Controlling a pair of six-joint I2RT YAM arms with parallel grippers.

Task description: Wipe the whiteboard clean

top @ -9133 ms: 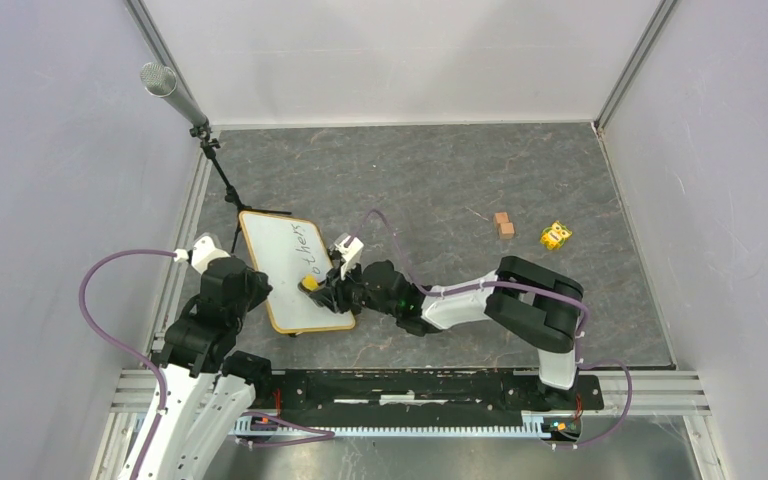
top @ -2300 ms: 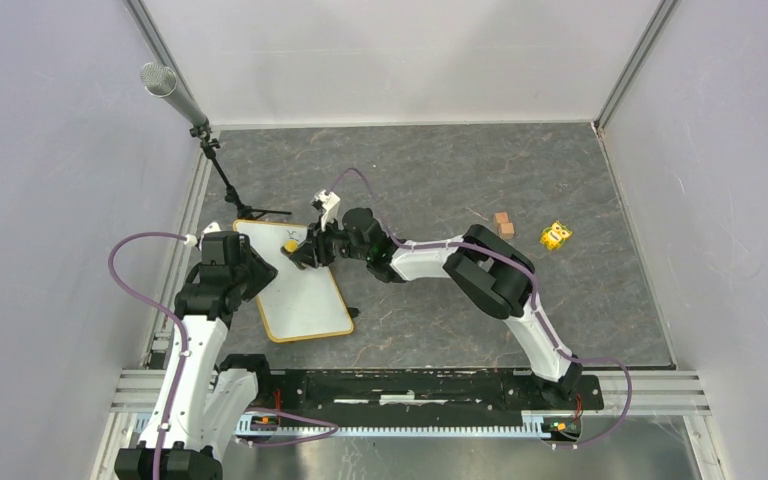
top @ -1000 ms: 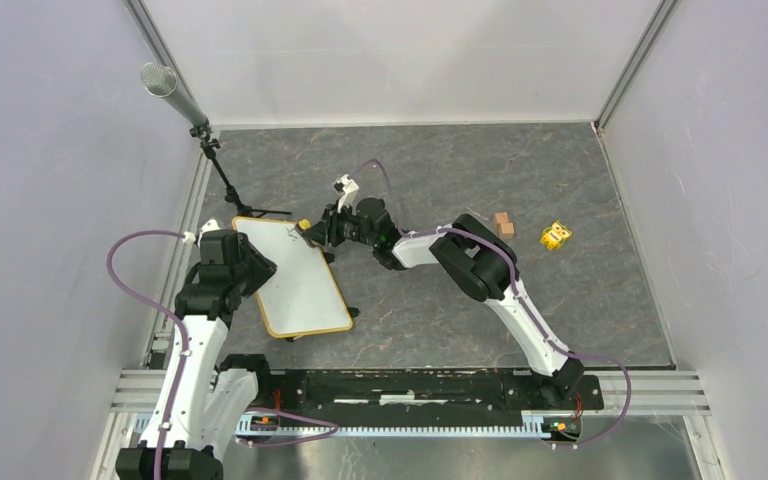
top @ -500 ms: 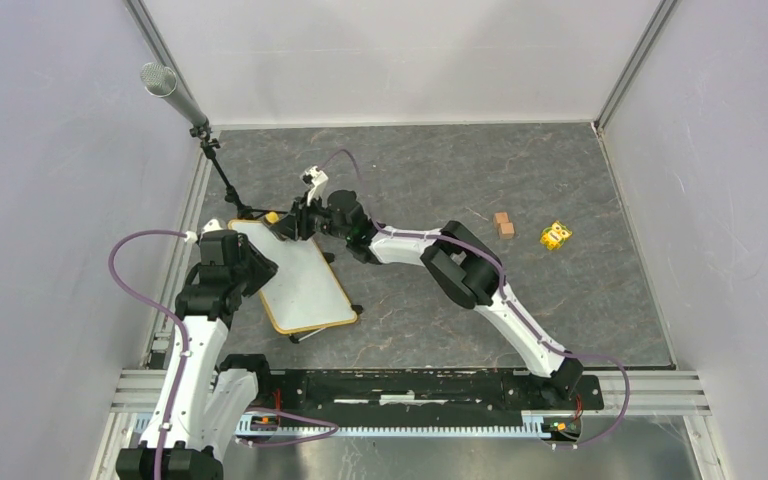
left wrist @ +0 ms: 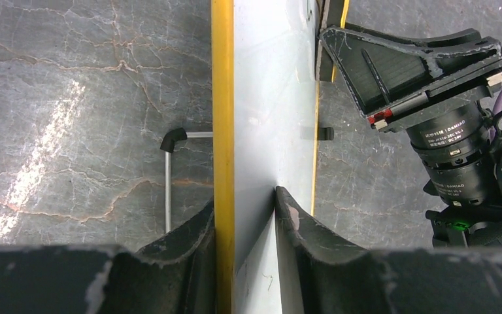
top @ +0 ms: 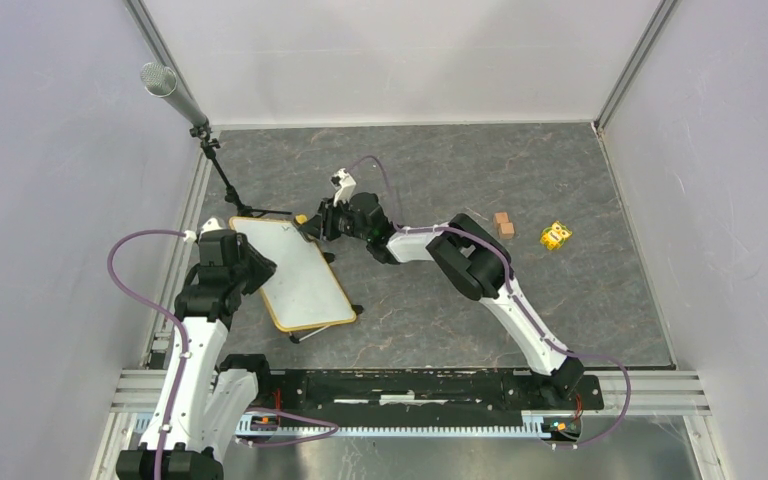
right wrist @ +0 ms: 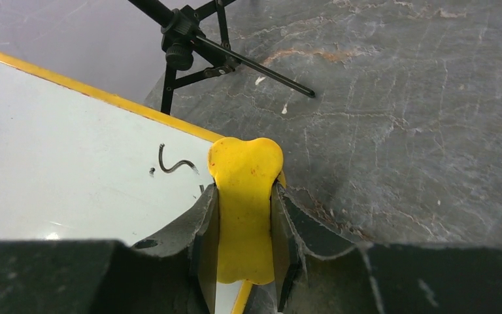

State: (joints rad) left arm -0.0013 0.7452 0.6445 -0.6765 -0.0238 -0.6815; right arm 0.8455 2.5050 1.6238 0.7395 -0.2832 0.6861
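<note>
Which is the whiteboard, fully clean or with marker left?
Not fully clean: the whiteboard shows a small black squiggle near its corner, beside the yellow eraser.

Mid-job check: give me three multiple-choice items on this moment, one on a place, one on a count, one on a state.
1. Where is the yellow eraser?
A) at the whiteboard's far corner, near the microphone stand
B) at its near edge
C) lying by the arm bases

2. How many brown blocks show in the top view?
A) one
B) two
C) four

3. The left gripper is:
A) open, holding nothing
B) shut on the whiteboard's edge
C) shut on the eraser

Answers: 1 A, the right gripper holds it at the framed corner beside the stand's legs. 2 B, two sit together. 3 B, its fingers pinch the yellow frame.
</note>
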